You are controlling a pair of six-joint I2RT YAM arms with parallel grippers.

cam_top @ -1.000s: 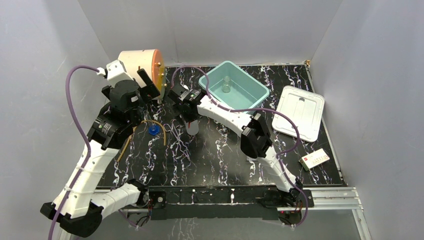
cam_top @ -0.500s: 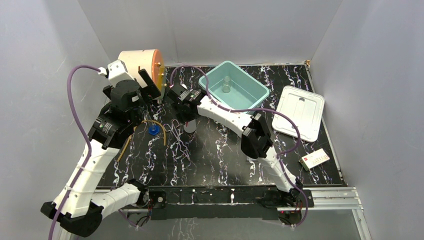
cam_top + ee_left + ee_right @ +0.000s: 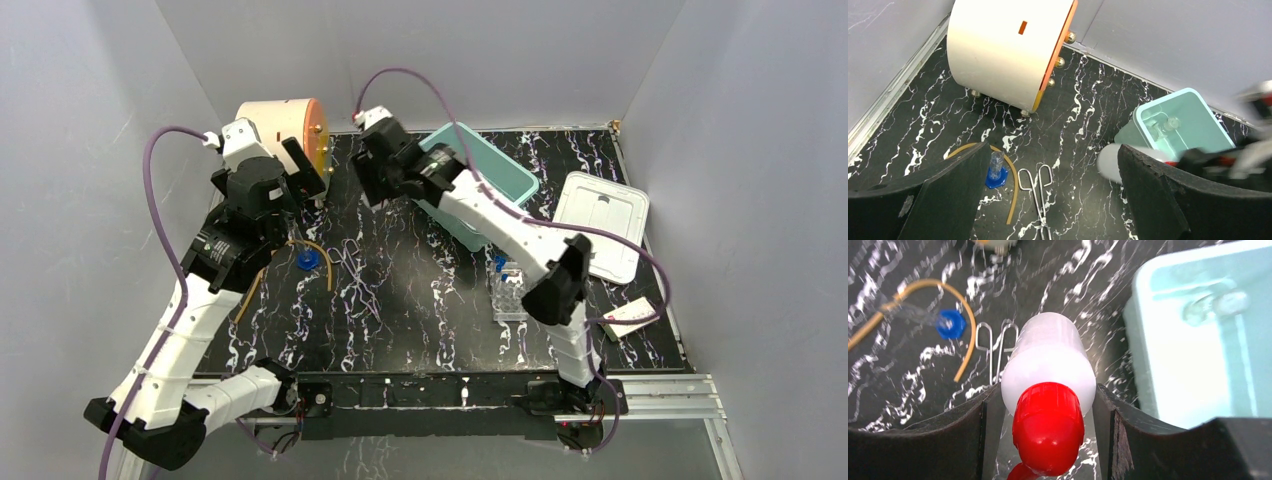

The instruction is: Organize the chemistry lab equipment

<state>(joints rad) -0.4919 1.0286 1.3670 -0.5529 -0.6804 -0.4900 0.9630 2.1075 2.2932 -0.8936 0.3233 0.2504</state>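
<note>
1. Presently, right jaws pinch the white squeeze bottle (image 3: pixel 1048 360) aloft beside the teal tub (image 3: pixel 1143 365); left jaws spread wide.
2. Clear the rim, lower inside, then release.

Overhead, two wrists; only the right at the bin (image 3: pixel 1193 370)

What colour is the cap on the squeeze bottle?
The cap is red, seen best in the right wrist view.

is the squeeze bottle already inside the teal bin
No, the right hand grips the white squeeze bottle beside the teal bin, outside its wall.
</note>
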